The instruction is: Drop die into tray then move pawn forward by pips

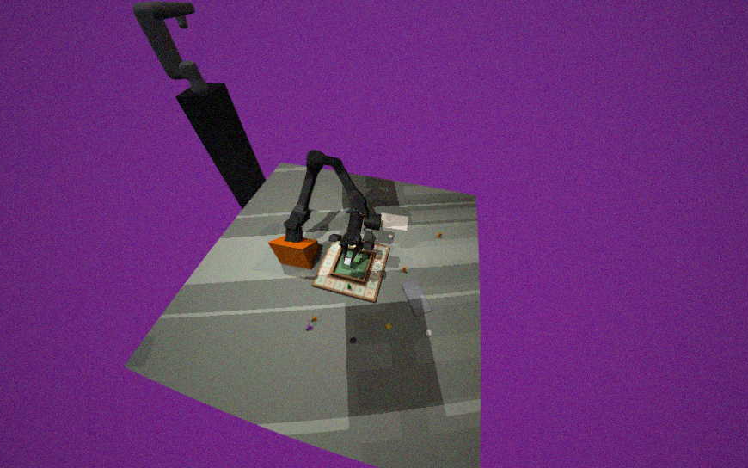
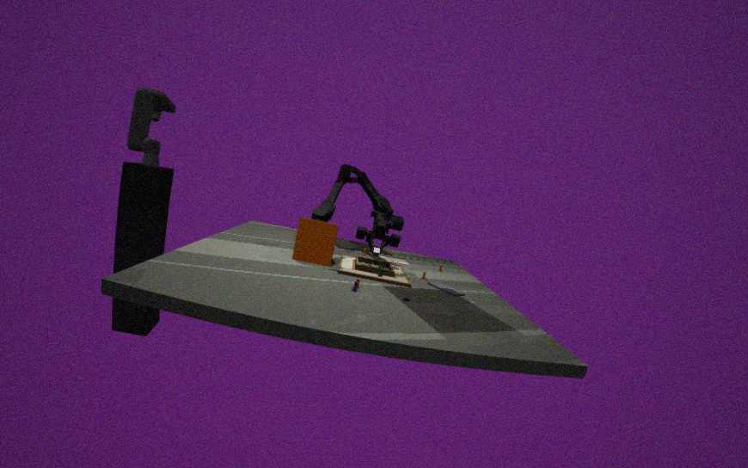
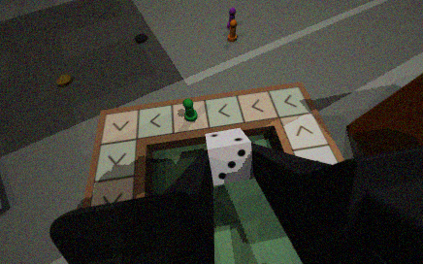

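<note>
While the gripper (image 3: 230, 167) is closed firmly on the white die (image 3: 228, 154) above the green tray (image 3: 172, 165), only the pick-up is done. Release and roll remain — the green pawn (image 3: 189, 110) waits on the ring square just beyond the tray.

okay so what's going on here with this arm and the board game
The arm's gripper is shut on a white die and holds it over the green tray in the middle of the board. The die has not been dropped yet. A green pawn stands on one of the arrow squares along one side of the board. An orange pawn and a purple pawn stand off the board on the table.
</note>
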Robot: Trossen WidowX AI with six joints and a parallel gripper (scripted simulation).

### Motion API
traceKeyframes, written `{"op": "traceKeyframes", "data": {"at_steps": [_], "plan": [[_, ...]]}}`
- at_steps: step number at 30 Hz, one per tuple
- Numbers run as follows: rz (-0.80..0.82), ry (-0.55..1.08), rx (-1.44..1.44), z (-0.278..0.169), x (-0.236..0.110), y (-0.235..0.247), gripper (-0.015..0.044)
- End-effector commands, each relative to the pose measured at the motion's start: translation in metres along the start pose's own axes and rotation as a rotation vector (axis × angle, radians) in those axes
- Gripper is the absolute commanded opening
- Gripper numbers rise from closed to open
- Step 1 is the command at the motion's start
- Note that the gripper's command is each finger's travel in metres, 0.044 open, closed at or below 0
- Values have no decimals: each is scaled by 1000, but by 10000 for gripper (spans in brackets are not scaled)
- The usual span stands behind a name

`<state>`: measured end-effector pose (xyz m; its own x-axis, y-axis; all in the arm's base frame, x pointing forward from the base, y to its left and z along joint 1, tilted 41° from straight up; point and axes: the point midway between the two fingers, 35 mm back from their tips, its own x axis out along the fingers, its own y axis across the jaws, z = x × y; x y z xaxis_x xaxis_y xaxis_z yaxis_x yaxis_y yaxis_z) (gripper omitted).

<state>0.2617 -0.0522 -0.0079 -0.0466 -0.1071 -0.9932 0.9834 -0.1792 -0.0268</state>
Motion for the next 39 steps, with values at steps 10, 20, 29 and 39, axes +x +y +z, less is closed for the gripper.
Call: {"op": "traceKeyframes", "data": {"at_steps": [10,20,29,39], "plan": [[14,-33,14,7,-43,4,0],[18,-28,10,6,-44,7,0],[18,-28,10,6,-44,7,210],[-13,31,2,34,-63,4,440]]}}
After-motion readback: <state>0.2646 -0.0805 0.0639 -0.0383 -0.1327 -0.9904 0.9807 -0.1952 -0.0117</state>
